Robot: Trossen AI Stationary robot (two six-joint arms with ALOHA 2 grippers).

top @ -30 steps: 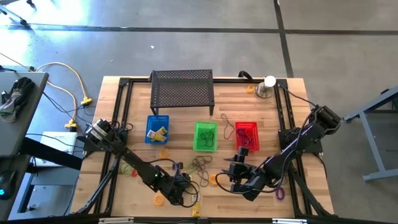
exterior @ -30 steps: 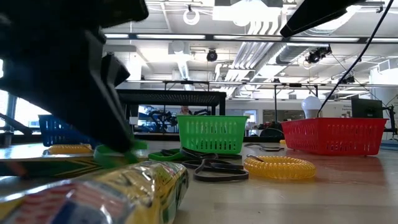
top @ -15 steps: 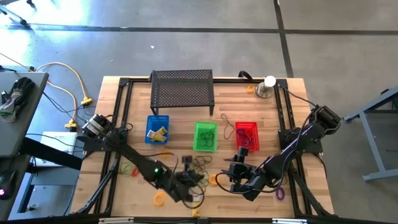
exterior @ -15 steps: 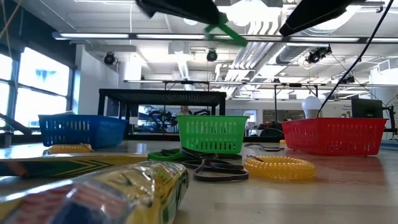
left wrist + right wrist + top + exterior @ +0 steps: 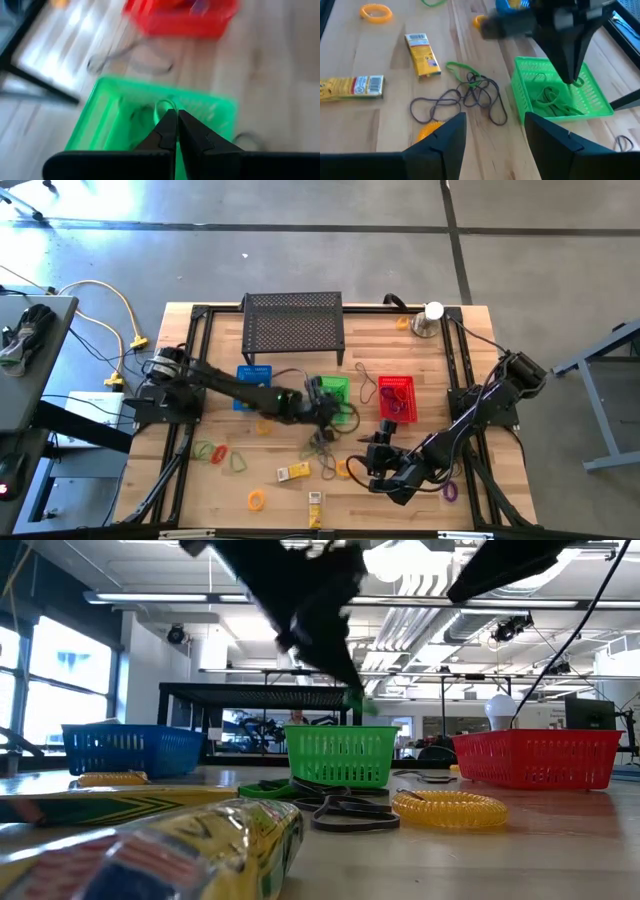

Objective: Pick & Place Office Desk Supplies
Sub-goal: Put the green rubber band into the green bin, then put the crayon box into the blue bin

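- grey concrete floor (image 5: 330, 240) with dark seam lines crossing it.
- wooden table (image 5: 420, 360) ringed by a black frame.
- a grey side table (image 5: 30, 380) stands to one side.
- large windows (image 5: 45, 680) and bright ceiling lights (image 5: 400, 560) fill the room behind.

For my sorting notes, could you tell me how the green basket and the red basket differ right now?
The green basket has the left gripper over it, shut on a green loop; nothing hovers over the red basket. The green basket holds green and dark loops, while the red basket's contents look reddish and purple. Both are slatted plastic, upright in one row.
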